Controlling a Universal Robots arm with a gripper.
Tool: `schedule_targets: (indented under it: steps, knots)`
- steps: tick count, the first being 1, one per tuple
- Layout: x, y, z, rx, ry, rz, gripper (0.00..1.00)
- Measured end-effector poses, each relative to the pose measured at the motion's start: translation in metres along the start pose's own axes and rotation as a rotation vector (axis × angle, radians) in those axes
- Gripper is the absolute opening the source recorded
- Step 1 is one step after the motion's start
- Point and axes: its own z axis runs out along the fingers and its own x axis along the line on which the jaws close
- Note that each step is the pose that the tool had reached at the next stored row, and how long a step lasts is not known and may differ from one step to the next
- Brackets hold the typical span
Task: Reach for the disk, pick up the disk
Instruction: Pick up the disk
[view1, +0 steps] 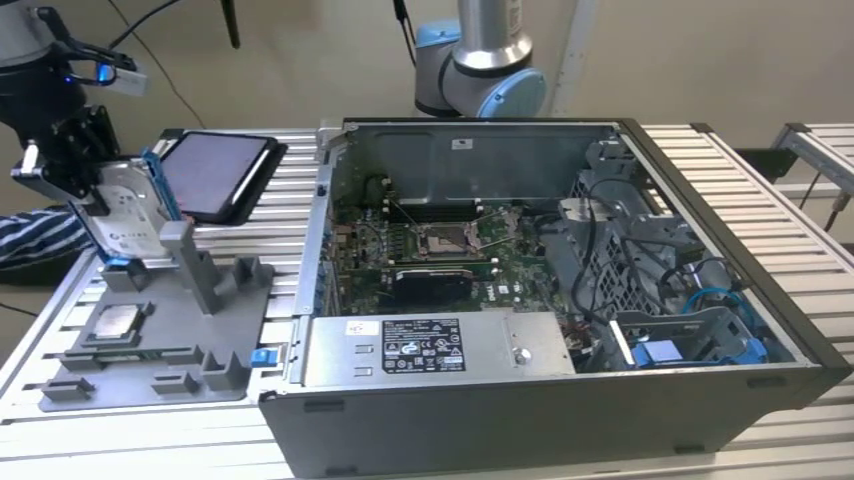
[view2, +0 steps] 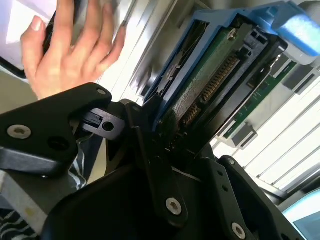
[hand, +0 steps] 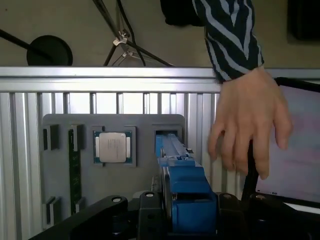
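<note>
While the black gripper (view1: 96, 195) hung at the exterior view's left, its jaws were drawn in narrow and clamped on the disk (view1: 127, 228), a flat silver metal slab with a white label, edged by a blue plastic caddy. It stood upright on edge at the far end of the grey moulded fixture (view1: 147, 370); whether it was clear of its slot could not be told. In the second wrist view matte black fingers (view2: 147, 150) pressed both faces of the disk, whose green circuit board and row of connector pins were exposed. A square silver chip (hand: 113, 148) sat in a fixture socket just beside the disk's slot. A person's hand (hand: 250, 125), out of a striped sleeve (hand: 230, 35), hovered with fingers spread near the disk, over the edge of a glossy black tablet (hand: 295, 150). The table (view1: 801, 200) was ribbed aluminium slats. An open grey steel computer case (view1: 534, 420) lay at centre with its motherboard exposed, the arm's base (view1: 481, 60) behind it, against a plain beige wall (view1: 707, 50).
</note>
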Motion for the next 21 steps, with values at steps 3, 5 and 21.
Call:
schedule_targets:
  steps: [3, 5, 21]
  knots:
    - [0.0000, 0.0000, -0.0002, -0.0001, 0.0000, 0.000, 0.00]
    - [0.0000, 0.0000, -0.0007, -0.0003, 0.0001, 0.000, 0.00]
    - [-0.0005, 0.0002, -0.0164, 0.0000, 0.0000, 0.000, 0.00]
